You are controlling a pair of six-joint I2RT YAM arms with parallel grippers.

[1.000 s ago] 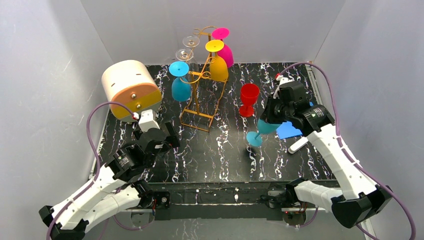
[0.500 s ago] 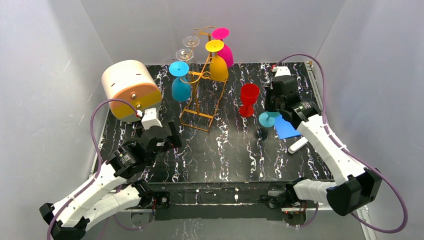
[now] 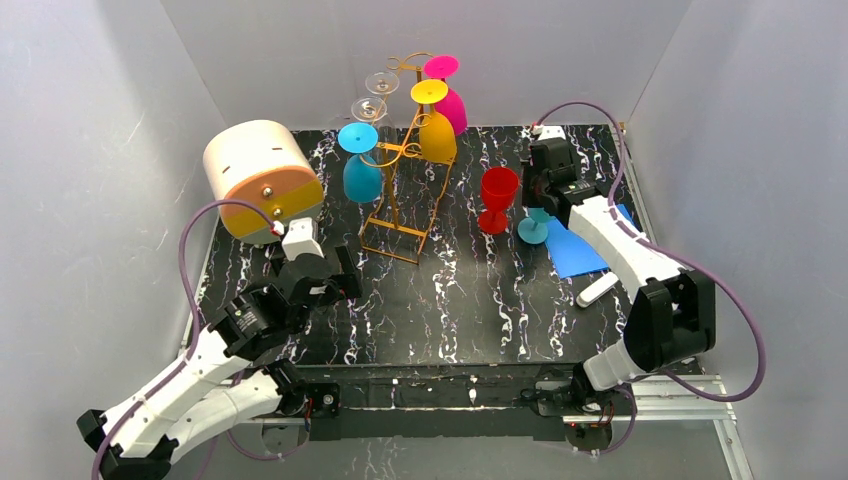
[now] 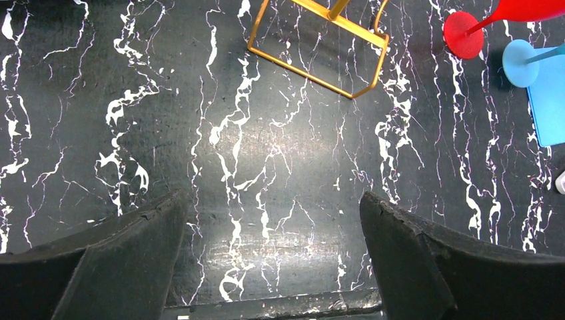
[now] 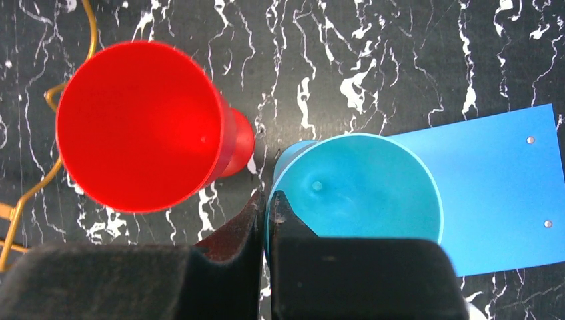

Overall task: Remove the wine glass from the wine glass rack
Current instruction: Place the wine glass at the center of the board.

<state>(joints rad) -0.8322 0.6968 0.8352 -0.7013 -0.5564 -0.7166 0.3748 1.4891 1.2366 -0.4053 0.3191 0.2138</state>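
the right gripper (image 5: 266,200), closed almost fully, pinches the rim of the teal wine glass (image 5: 360,193). the glass is upright at right of centre in the top view, just beside the red glass (image 5: 140,127) and well apart from the wine glass rack (image 3: 390,200), probably to stand it on the bench (image 4: 266,133). the left gripper (image 4: 273,213) hangs spread wide and empty at lower left.

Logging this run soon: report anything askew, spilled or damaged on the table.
Nothing is spilled or broken. Nor is anything askew: the cream-and-orange round box stands upright at the left. The red glass stands upright, and the teal glass beside it is upright too, its rim pinched by the right end effector.
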